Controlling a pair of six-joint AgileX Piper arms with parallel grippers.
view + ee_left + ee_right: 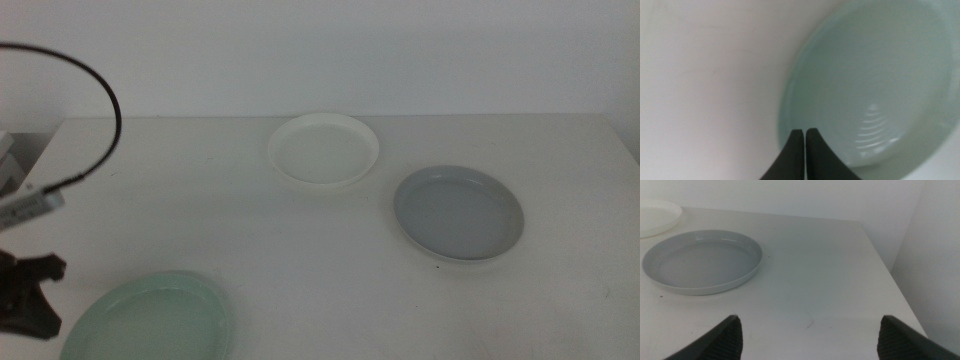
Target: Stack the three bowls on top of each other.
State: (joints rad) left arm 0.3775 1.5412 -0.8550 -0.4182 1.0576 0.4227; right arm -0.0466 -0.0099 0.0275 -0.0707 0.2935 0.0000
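So far nothing is stacked: all three bowls lie apart on the table (150, 190).

Closed, empty jaws of the left gripper (805, 134) are held over the green bowl (150, 322); the right gripper (810, 332) is spread wide near the grey bowl (458, 213), the white bowl (324, 148) beyond.

Three bowls are counted on one tabletop (200, 200): one cream white bowl (324, 148) at 12 o'clock, one grey bowl (458, 212) at 3 o'clock, one mint green bowl (150, 318) at 7 o'clock. None are stacked; all three are set apart. Two pincers are counted: one left pincer (805, 134), its jaws pressed together over the green bowl's rim, and one right pincer (810, 330), its jaws spread wide.
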